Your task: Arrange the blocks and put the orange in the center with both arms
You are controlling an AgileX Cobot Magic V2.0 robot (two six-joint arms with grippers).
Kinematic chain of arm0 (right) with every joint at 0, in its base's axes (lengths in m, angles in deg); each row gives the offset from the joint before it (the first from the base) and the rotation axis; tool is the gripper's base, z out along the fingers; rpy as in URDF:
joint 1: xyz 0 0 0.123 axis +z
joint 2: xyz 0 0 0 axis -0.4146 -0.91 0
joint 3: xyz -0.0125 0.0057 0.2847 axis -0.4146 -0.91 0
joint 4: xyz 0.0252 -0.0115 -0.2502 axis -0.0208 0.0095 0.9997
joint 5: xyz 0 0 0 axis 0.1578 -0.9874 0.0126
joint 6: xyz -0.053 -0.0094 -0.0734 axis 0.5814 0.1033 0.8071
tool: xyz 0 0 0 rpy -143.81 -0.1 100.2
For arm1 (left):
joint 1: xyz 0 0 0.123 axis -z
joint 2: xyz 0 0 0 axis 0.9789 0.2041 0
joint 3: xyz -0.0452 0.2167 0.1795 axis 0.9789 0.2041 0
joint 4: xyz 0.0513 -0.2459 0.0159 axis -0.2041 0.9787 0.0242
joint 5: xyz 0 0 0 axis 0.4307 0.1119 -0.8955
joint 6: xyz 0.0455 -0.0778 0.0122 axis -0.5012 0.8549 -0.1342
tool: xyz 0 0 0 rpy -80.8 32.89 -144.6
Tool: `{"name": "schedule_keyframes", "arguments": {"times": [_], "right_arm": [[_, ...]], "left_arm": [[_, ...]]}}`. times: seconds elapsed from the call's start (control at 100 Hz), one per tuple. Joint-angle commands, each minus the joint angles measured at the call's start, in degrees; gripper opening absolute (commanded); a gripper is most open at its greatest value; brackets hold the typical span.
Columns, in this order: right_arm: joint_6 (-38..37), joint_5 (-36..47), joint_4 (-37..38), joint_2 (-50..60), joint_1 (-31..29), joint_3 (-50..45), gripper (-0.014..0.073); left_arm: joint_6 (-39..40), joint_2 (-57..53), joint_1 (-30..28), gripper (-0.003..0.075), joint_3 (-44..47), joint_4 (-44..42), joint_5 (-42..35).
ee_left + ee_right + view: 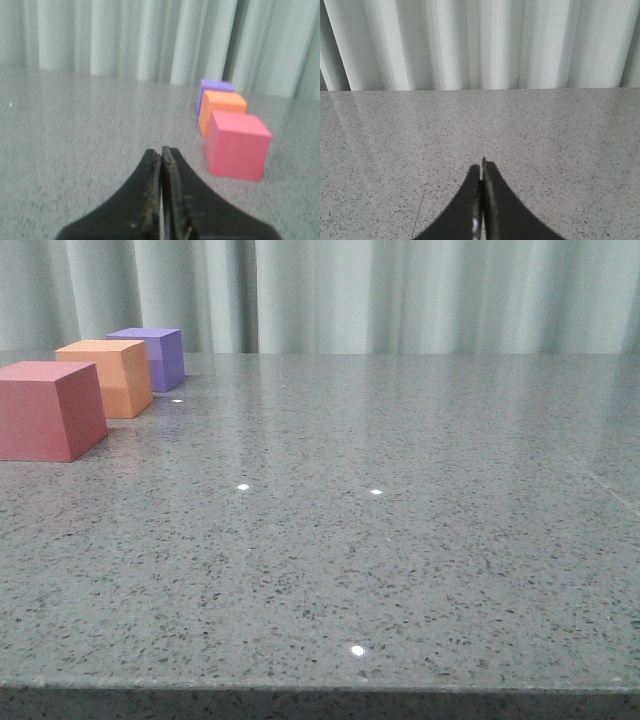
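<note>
Three blocks stand in a row at the far left of the grey table: a red/pink cube [48, 408] nearest, the orange cube [110, 376] in the middle, a purple cube [156, 356] farthest. The left wrist view shows the same row, pink [236, 144], orange [222, 110], purple [213, 90], ahead and to one side of my left gripper [161, 151], which is shut with nothing in it. My right gripper [481, 166] is also shut and empty, over bare table. Neither gripper appears in the front view.
The speckled grey table [400, 540] stretches to the right and toward its front edge [320, 688]. A pale pleated curtain [400, 290] hangs behind the table's far edge.
</note>
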Motion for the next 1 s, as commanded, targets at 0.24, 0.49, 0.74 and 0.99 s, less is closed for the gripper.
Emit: {"name": "schedule_keyframes", "arguments": {"times": [0.24, 0.49, 0.74, 0.99], "right_arm": [[0.4, 4.5, 0.1, 0.1, -0.3, 1.6, -0.0069], [0.4, 4.5, 0.1, 0.1, -0.3, 1.6, -0.0069], [0.4, 4.5, 0.1, 0.1, -0.3, 1.6, -0.0069], [0.4, 4.5, 0.1, 0.1, -0.3, 1.6, -0.0069]], "left_arm": [[0.4, -2.2, 2.6, -0.0020, 2.4, -0.1, -7.5], [0.4, -2.2, 2.6, -0.0020, 2.4, 0.0, -7.5], [0.4, -2.2, 2.6, -0.0020, 2.4, 0.0, -7.5], [0.4, -2.2, 2.6, -0.0020, 2.4, 0.0, -7.5]]}}
